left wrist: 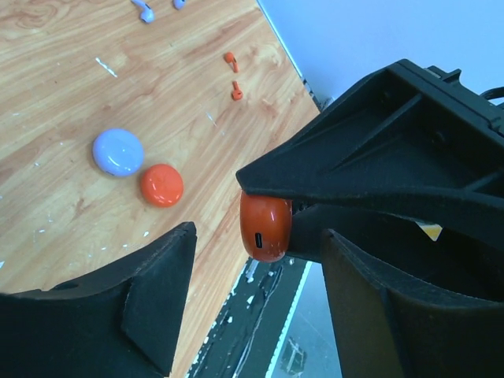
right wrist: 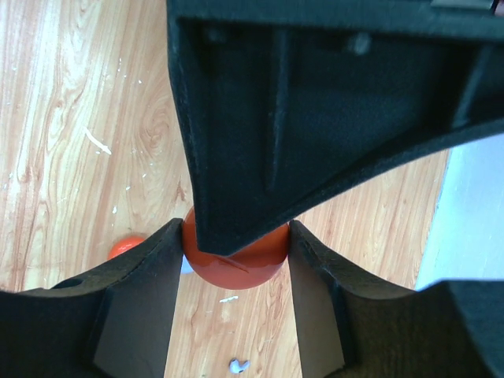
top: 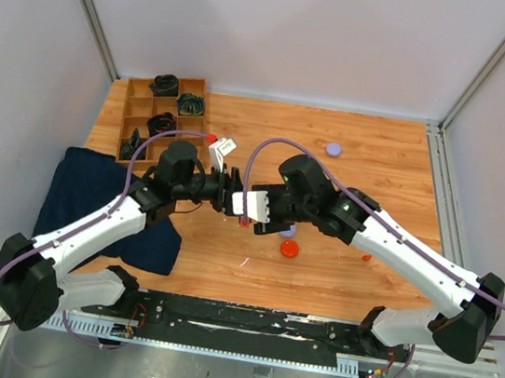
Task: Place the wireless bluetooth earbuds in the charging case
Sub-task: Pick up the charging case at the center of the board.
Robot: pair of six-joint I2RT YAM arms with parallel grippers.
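**Operator:** Which step is in hand?

**Technician:** Case preparation, by my reading. The right gripper (right wrist: 236, 244) clamps the orange-red charging case (right wrist: 236, 272) by its sides, raised above the table (left wrist: 63, 71). The left gripper (left wrist: 258, 236) faces it with jaws apart, one on either side of the case, holding nothing. Whether a finger touches the case cannot be told.

**Operator:** Location of the earbuds?

**Technician:** On the table, well apart from the case. Two orange-red earbuds (left wrist: 230, 57) lie near each other, and a lavender earbud (left wrist: 144, 9) lies further off. A lavender disc (left wrist: 118, 151) and an orange-red disc (left wrist: 161, 185) lie just beside one another.

**Operator:** Requirement for the next move?

**Technician:** No open lid shows, so the left jaws probably must engage the lid while the right grip holds firm. After that comes a narrow pinch on an earbud — a tiny, easily displaced part.
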